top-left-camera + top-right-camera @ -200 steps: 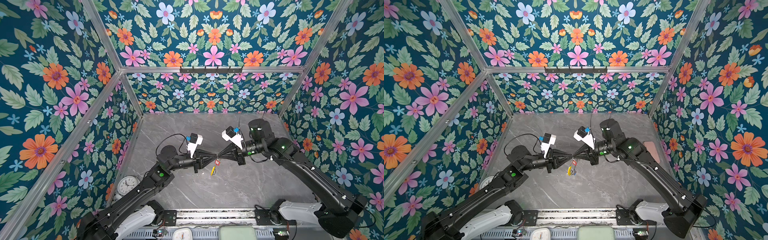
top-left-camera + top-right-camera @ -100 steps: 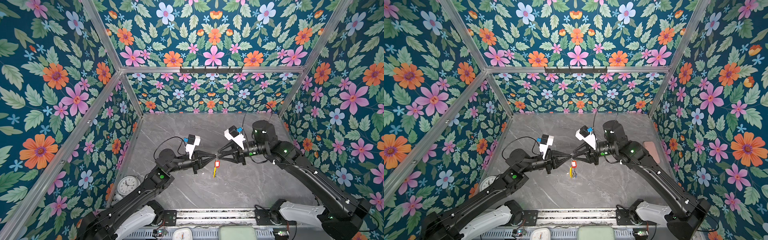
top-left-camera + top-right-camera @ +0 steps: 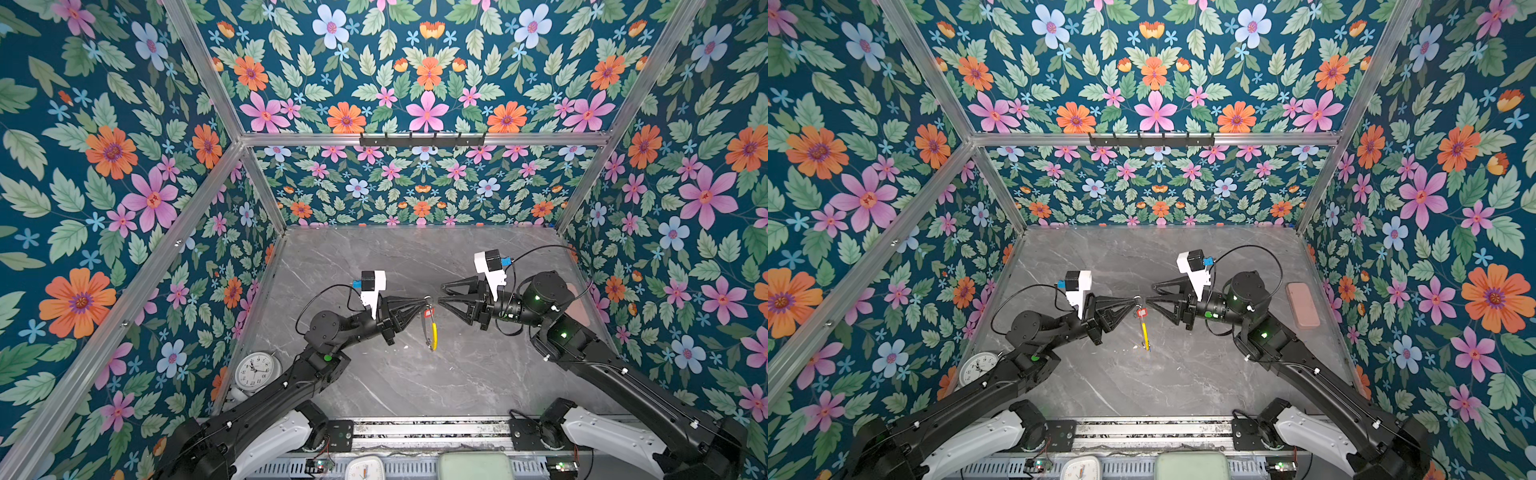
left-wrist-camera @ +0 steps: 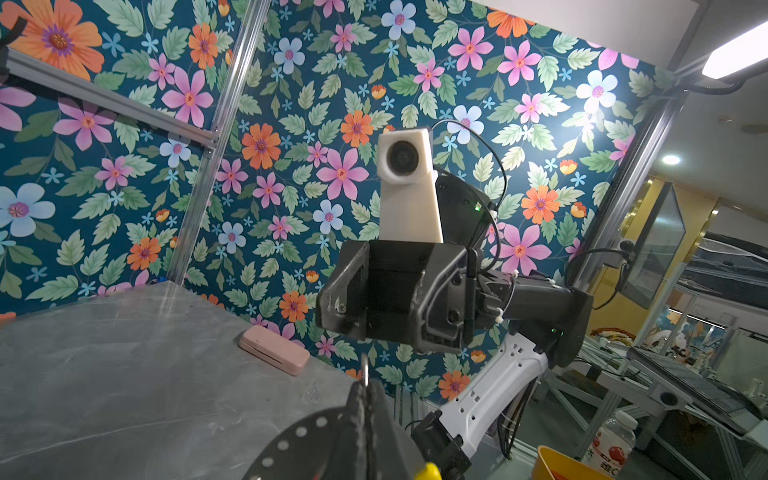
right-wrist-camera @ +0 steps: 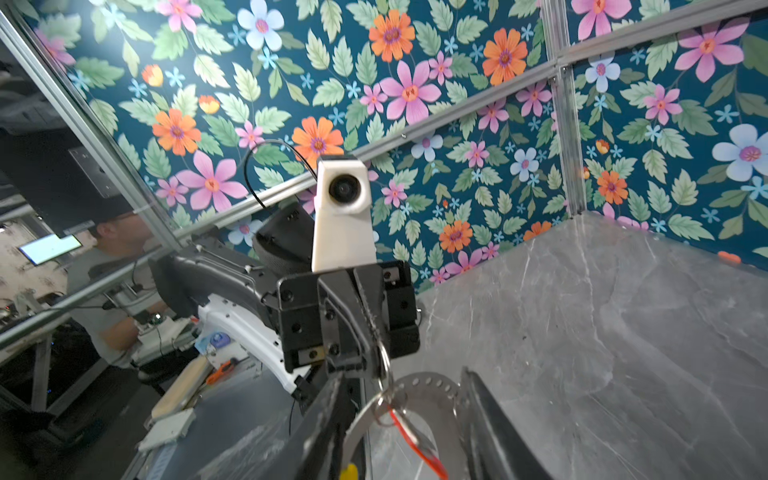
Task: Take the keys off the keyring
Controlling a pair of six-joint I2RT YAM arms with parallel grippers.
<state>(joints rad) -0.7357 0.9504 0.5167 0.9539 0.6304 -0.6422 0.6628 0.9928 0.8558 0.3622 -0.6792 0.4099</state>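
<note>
The keyring [image 3: 432,330] [image 3: 1145,332] hangs in mid-air above the grey table, a thin dark hoop with a yellow section [image 3: 434,336]. A key with a red tag [image 3: 429,311] [image 5: 411,436] dangles near its top. My left gripper [image 3: 425,298] [image 3: 1136,298] [image 4: 365,386] is shut on a small metal loop [image 4: 365,371] [image 5: 384,357] at the top of the hoop. My right gripper [image 3: 441,294] [image 3: 1150,293] [image 5: 403,374] faces it from the right, open. Its fingers [image 5: 486,415] stand just to the right of the hanging ring and touch nothing that I can see.
A round white clock [image 3: 254,370] [image 3: 978,365] lies at the table's left edge by the left arm. A pink case [image 3: 1302,305] [image 4: 274,349] lies along the right wall. A black hook rail [image 3: 422,139] sits on the back wall.
The right gripper has opened, let go of the ring and risen a little. The left gripper stays shut, and the keyring now hangs from it alone.
</note>
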